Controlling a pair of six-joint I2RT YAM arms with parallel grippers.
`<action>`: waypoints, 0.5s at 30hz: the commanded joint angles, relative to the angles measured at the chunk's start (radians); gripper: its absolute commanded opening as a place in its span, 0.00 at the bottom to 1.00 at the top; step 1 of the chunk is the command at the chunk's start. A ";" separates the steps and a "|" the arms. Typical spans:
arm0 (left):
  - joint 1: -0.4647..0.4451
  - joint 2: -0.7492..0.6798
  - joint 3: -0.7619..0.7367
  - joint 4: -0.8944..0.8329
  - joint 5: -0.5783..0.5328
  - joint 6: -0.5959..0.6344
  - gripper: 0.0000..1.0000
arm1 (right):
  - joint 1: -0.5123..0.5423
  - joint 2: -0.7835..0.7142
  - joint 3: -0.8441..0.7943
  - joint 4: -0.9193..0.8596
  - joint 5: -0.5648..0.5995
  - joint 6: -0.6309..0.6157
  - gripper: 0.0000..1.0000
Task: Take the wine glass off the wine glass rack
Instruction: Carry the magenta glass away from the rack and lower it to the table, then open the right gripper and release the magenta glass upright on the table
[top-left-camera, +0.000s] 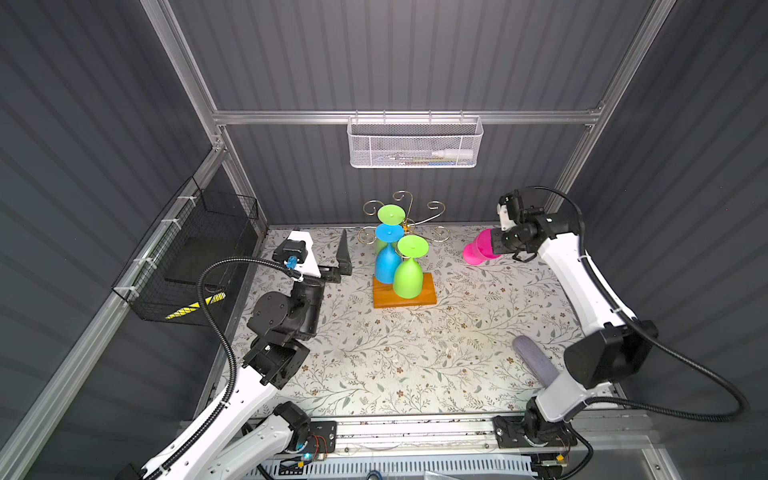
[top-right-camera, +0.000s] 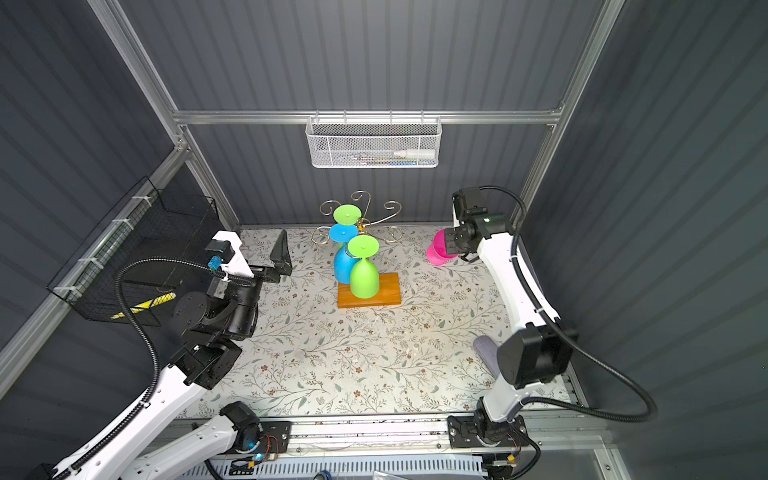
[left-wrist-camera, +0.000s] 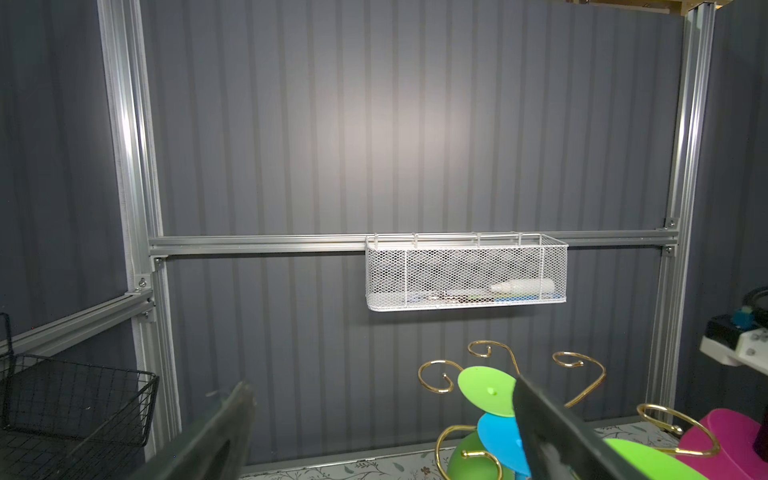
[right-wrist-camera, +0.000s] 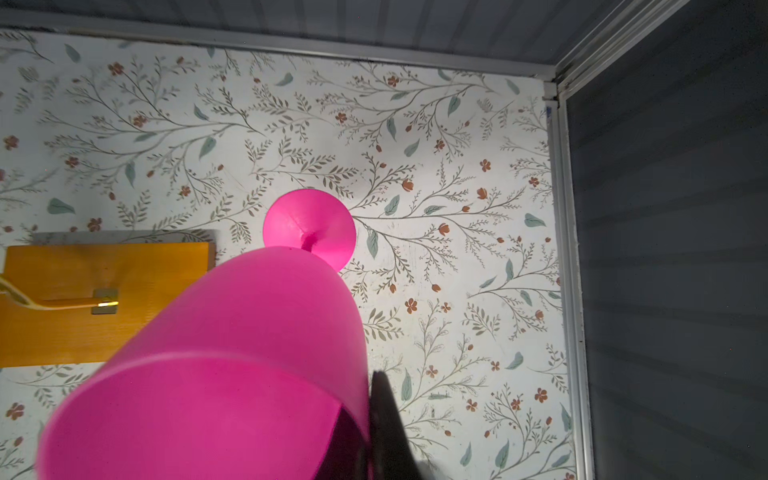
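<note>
Pink wine glass (top-left-camera: 478, 251) is off the wine glass rack (top-left-camera: 430, 294), held to the rack's right.
The right hand (top-left-camera: 493, 246) pinches its bowl rim. The left hand (left-wrist-camera: 381, 384), spread wide and empty, sits left of the rack, where a blue glass (top-left-camera: 385, 266) and green glasses (top-left-camera: 408, 281) hang.

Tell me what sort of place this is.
Probably a robot test cell, not a home: aluminium frame, grey wall panels, and the left arm and right arm bolted at the front of the floral table.

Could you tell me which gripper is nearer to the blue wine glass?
Left. The left gripper hangs open just left of the blue wine glass; the right gripper holds a pink wine glass farther right.
</note>
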 joint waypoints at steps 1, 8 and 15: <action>0.002 -0.024 -0.012 -0.038 -0.039 -0.005 0.98 | -0.013 0.078 0.065 -0.058 -0.012 -0.030 0.00; 0.001 -0.038 -0.025 -0.058 -0.050 -0.010 0.98 | -0.033 0.228 0.122 -0.077 -0.052 -0.031 0.00; 0.001 -0.022 -0.025 -0.061 -0.052 0.001 0.99 | -0.034 0.273 0.135 -0.068 -0.065 -0.025 0.09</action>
